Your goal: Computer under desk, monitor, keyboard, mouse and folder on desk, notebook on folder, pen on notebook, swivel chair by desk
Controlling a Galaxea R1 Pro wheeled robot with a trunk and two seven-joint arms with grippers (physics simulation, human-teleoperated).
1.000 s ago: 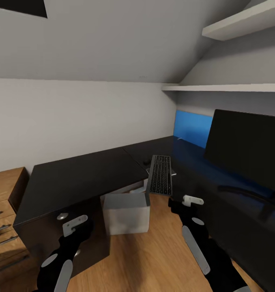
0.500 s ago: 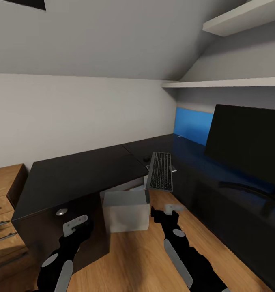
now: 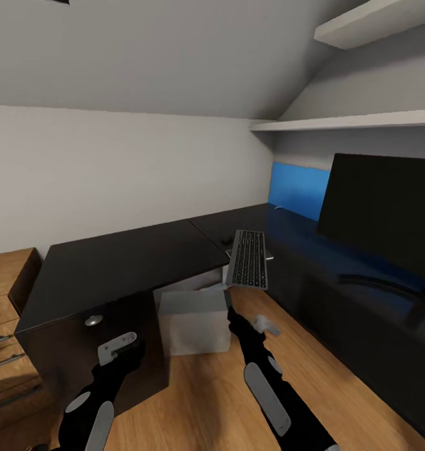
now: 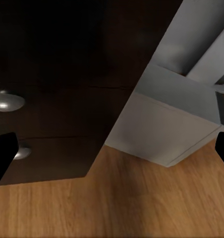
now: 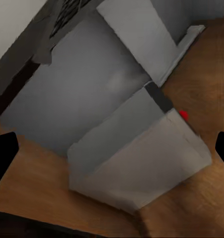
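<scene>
The black desk [image 3: 125,263] runs in an L along two walls. On its right wing stands the monitor [image 3: 382,210]. The keyboard [image 3: 248,258] lies at the inner corner, its near end overhanging the edge, with a small dark thing beside it that may be the mouse [image 3: 227,242]. Below, the grey computer [image 3: 195,321] [image 4: 166,124] [image 5: 137,158] sits on the floor. My right gripper [image 3: 231,312] [image 5: 112,148] hangs open close to the computer's right side. My left gripper [image 3: 132,352] [image 4: 112,151] is open, facing the drawer unit. The swivel chair, folder, notebook and pen are out of view.
The desk's black drawer unit [image 3: 93,351] with silver knobs [image 4: 7,100] stands left of the computer. A wooden chest of drawers [image 3: 2,313] is at the far left. A blue wall panel [image 3: 298,191] and white shelves [image 3: 356,119] are behind the monitor. Wood floor [image 3: 200,388] lies between the desk wings.
My right arm has swung left and forward, from in front of the desk's right wing to beside the computer. The view has shifted slightly. The left arm has stayed put.
</scene>
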